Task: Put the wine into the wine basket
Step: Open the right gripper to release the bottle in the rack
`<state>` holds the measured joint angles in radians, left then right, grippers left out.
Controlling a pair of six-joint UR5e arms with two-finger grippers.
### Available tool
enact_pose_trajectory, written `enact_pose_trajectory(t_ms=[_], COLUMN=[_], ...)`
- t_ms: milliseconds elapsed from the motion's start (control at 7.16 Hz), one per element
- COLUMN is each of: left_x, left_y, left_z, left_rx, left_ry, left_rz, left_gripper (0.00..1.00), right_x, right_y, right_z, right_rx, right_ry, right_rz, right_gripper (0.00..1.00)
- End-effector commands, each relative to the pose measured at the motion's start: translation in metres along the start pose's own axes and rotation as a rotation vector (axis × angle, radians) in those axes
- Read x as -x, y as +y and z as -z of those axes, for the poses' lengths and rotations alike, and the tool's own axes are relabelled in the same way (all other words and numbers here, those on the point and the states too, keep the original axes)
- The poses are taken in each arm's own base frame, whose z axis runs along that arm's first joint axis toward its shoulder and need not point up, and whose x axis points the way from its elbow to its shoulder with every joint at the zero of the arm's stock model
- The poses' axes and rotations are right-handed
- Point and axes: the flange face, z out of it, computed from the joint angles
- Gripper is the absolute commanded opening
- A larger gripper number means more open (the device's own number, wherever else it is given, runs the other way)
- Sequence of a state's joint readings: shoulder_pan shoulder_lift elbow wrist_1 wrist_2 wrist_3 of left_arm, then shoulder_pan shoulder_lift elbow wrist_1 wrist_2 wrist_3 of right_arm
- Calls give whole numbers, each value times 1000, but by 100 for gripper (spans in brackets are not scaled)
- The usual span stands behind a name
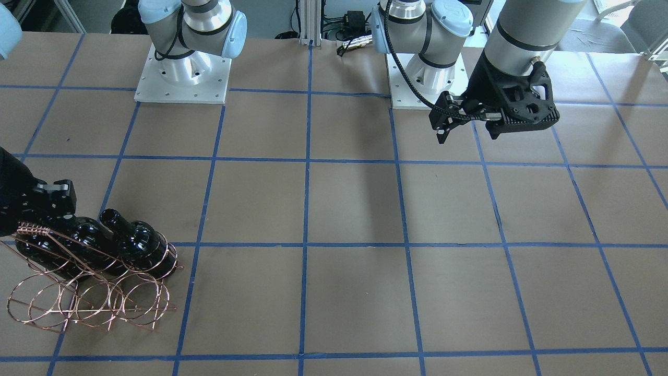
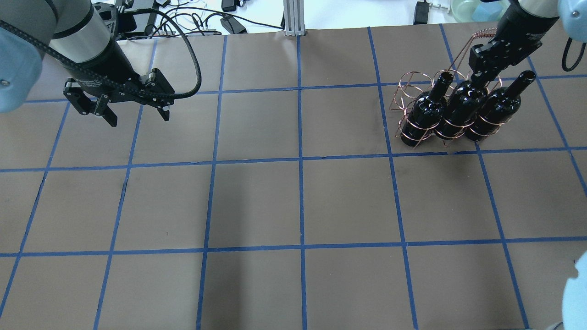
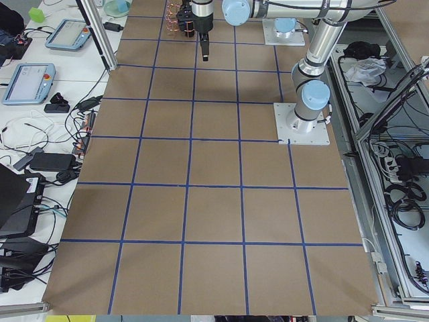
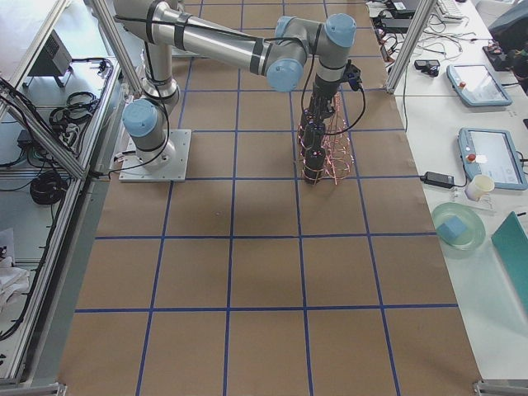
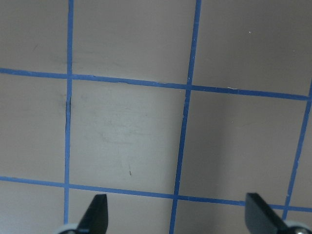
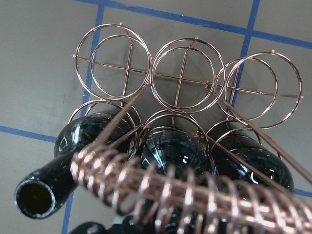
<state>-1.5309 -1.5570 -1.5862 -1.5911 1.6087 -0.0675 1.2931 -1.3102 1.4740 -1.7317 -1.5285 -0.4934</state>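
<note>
Brown paper ruled with blue tape covers the table. At its far right the wine stands as the middle of three black bottles, already seated in the wine basket. Its long axis runs close to vertical, base down in a ring and neck up. The right wrist camera looks almost straight down on its shoulders.

The right gripper comes down from above onto this bottle's neck. That is probably because the neck is the one slim part left free once the body sits inside the wire. Whether the jaws clamp the neck or merely straddle it I cannot tell, since the basket's twisted handle crosses in front and hides them.

The left neighbour and right neighbour touch it on either side. All three fill the near row of rings, and the far row shows bare table through it.

Well apart, at the far left, the left gripper hovers over bare paper with its fingers spread wide and holding nothing. It looks parked clear of the work.
</note>
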Motion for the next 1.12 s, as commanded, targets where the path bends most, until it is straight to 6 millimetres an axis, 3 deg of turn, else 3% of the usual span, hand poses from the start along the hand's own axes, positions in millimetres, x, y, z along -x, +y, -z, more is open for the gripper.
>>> enact_pose_trajectory(t_ms=[0, 140, 279, 419, 559, 698, 978], left_x=[0, 0, 0, 0, 0, -1, 0], left_y=[0, 0, 0, 1, 1, 2, 1], left_z=[0, 0, 0, -1, -2, -2, -2], left_rx=[0, 1, 0, 6, 7, 7, 7], left_ry=[0, -1, 3, -1, 4, 4, 1], left_rz=[0, 0, 0, 0, 0, -2, 0], left_gripper=[100, 100, 100, 100, 100, 100, 100], right_x=[-3, -3, -5, -6, -6, -6, 1], right_y=[-3, -3, -5, -5, -5, -5, -5], right_z=[-9, -9, -15, -16, -16, -11, 31], right_rx=[-3, -3, 12, 15, 14, 3, -44], right_ry=[4, 4, 10, 12, 13, 20, 41], right_rz=[-2, -2, -3, -6, -7, -71, -87], right_gripper=[0, 0, 10, 28, 75, 100, 100])
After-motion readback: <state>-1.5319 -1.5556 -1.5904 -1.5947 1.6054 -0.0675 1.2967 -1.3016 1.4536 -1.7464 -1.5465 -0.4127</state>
